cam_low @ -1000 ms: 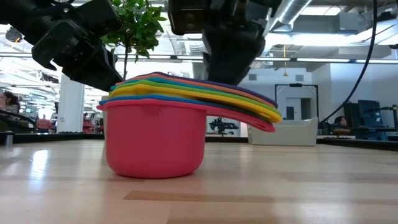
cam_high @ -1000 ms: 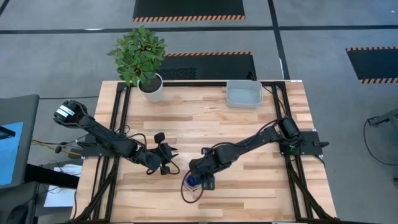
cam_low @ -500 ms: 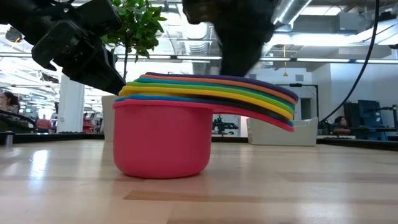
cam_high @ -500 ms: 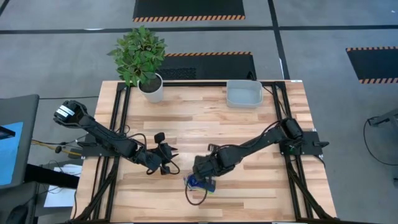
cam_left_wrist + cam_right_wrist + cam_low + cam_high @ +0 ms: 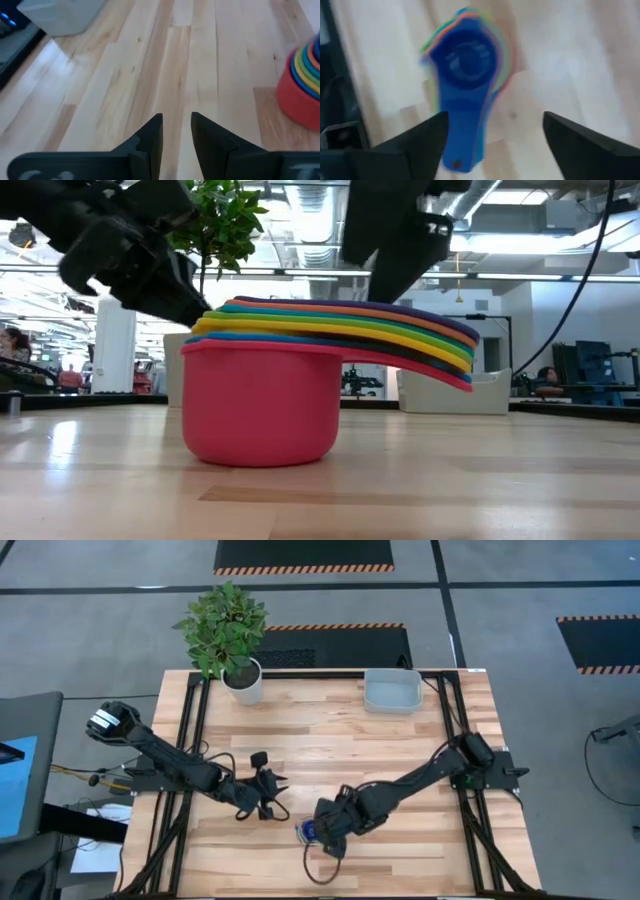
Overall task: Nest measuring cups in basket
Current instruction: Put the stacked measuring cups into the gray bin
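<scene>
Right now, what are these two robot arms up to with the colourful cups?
The measuring cups sit nested in one stack on the table, red on the outside, dark blue innermost. The right gripper hangs just above the stack, open wide and holding nothing. The left gripper waits beside the stack, its fingers a little apart and empty. The basket stands at the table's far edge with no cups in it.

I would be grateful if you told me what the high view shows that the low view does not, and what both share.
Only the high view shows the whole table, the left end effector resting apart from the nested measuring cups, and the right end effector directly over them. Only the low view shows the stack from the side: the red cup outermost, coloured handles fanned above it. Both show the cups on the wood, the plant and the basket far behind, empty.
</scene>
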